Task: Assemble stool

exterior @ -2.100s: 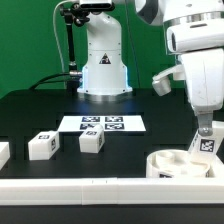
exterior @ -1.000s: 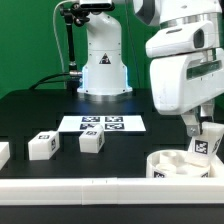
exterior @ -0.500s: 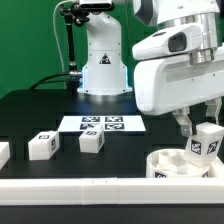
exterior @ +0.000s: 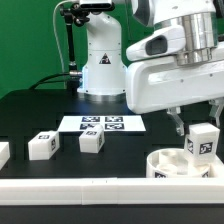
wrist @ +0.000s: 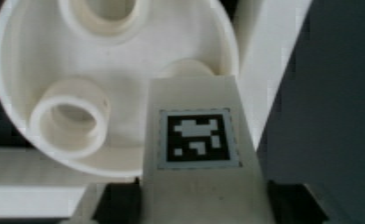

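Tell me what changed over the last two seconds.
The arm turned at the wrist, its bulk swinging toward the exterior view's left, twisting the leg gripped in the tool over the seat. The leg barely shifted place. The seat, the loose legs and the marker board stayed put.

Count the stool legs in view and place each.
3. The left leg and the middle leg sit loose on the table; the third leg stands on the seat at the tool. A cut-off white piece at the exterior view's left edge may be a fourth.
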Motion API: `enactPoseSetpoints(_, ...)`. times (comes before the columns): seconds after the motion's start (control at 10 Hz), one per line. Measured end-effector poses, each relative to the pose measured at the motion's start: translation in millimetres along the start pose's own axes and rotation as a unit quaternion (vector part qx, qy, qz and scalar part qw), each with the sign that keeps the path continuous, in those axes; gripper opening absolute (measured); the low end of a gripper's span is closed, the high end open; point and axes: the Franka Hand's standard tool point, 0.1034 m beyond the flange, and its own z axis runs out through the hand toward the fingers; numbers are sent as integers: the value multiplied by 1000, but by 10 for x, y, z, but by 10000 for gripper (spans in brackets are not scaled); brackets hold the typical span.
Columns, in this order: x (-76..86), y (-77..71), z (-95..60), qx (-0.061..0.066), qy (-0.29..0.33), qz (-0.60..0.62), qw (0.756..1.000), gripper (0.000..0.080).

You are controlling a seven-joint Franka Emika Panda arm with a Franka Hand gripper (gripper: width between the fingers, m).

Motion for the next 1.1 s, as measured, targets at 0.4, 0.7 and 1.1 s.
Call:
enactPoseSetpoints(0.4, -30, -3, 0, 1, 6, 159, 987, 338)
enactPoseSetpoints(0.7, -69, -36, -2, -2, -1, 294, 956, 338)
enactPoseSetpoints(1.1, -91, -77, 3, 9, -11, 461, 887, 338)
